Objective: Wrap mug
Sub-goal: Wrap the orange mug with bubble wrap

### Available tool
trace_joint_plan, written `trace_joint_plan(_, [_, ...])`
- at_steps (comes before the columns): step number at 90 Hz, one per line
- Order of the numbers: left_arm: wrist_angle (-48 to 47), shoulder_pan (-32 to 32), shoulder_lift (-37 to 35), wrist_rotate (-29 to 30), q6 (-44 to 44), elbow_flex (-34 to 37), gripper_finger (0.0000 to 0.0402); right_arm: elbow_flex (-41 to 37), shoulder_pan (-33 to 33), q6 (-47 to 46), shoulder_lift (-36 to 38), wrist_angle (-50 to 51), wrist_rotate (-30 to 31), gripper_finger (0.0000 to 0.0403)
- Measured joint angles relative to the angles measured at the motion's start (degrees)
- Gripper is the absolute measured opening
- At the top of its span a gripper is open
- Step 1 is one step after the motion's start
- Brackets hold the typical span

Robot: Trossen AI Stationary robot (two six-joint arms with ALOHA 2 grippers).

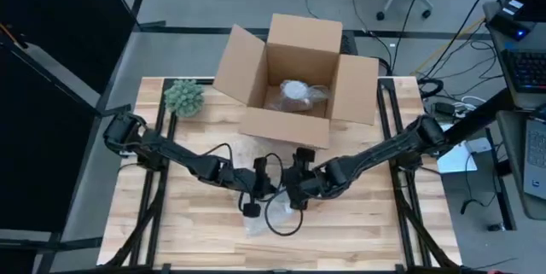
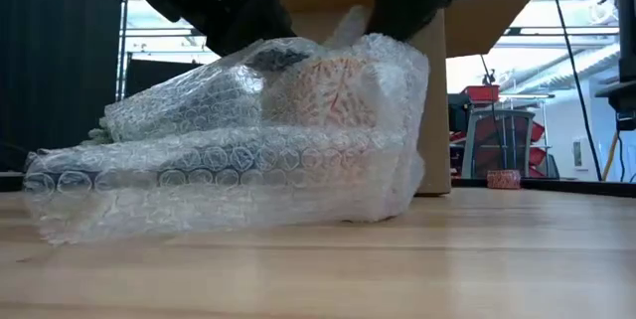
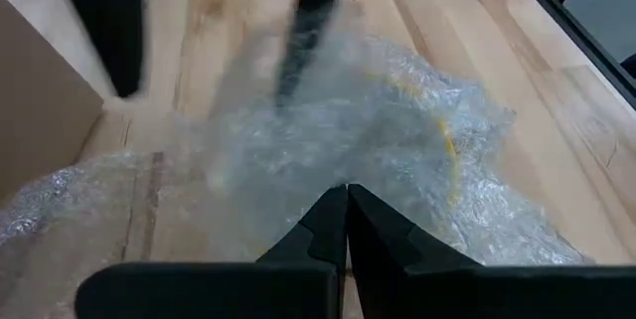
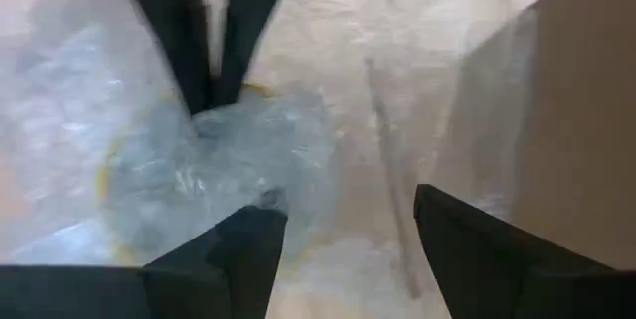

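Mug [image 2: 328,90] lies inside bubble wrap [image 2: 229,160] on table [image 1: 384,223] mid-front, before cardboard box [image 1: 294,69]; bundle's long axis runs left-right. Left gripper [image 3: 347,222] pinched closed on wrap edge, nearer. Right gripper [image 4: 343,230] spread wide, empty, just beside bundle.

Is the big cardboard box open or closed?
Open. The cardboard box has its flaps spread outward in the high view, and a bubble-wrapped bundle shows inside it.
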State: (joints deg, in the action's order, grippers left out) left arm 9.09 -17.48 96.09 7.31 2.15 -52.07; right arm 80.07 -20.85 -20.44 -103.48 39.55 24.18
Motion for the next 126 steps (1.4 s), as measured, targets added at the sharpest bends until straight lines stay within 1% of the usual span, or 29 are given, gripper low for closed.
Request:
trace_joint_plan(22, [0.7,0.0,0.0,0.2,0.3,0.0,0.0,0.5,1.4,-2.0,-7.9,-1.5,-1.4,0.021])
trace_joint_plan(28, [1.3,0.0,0.0,0.2,0.3,-0.1,0.0,0.7,2.2,-2.4,-9.4,-1.6,-4.4,0.021])
trace_joint_plan(37, [1.8,0.0,0.0,0.1,0.2,-0.2,0.0,0.6,3.1,-2.3,-9.7,-1.3,-8.7,0.021])
trace_joint_plan(42, [1.8,0.0,0.0,0.0,0.1,-0.2,0.0,0.4,3.5,-2.5,-8.9,-1.0,-9.9,0.021])
trace_joint_plan(63, [0.3,0.0,0.0,0.2,-0.1,0.0,0.0,-0.3,4.5,-2.3,-0.8,1.3,-9.8,0.021])
trace_joint_plan(82, [0.6,0.0,0.0,0.1,-0.2,0.0,0.0,-0.2,4.8,-2.6,6.2,0.1,-9.6,0.021])
trace_joint_plan(93, [0.7,0.0,0.0,0.1,-0.1,0.0,0.0,-0.1,4.8,-2.7,7.6,-1.6,-9.2,0.021])
trace_joint_plan(100, [0.8,0.0,0.0,-0.1,-0.1,0.0,0.0,-0.1,5.2,-2.7,6.1,-3.1,-9.3,0.021])
trace_joint_plan(109, [0.8,0.0,0.0,-0.1,-0.1,0.0,0.0,0.0,5.6,-2.8,2.0,-3.4,-9.8,0.021])
trace_joint_plan(120, [0.8,0.0,0.0,-0.1,0.0,0.0,0.0,0.0,5.8,-2.9,-3.8,-3.3,-15.1,0.021])
trace_joint_plan(126, [1.1,0.0,0.1,-0.2,0.1,0.0,0.0,0.1,5.9,-2.7,-6.6,-4.1,-15.8,0.021])
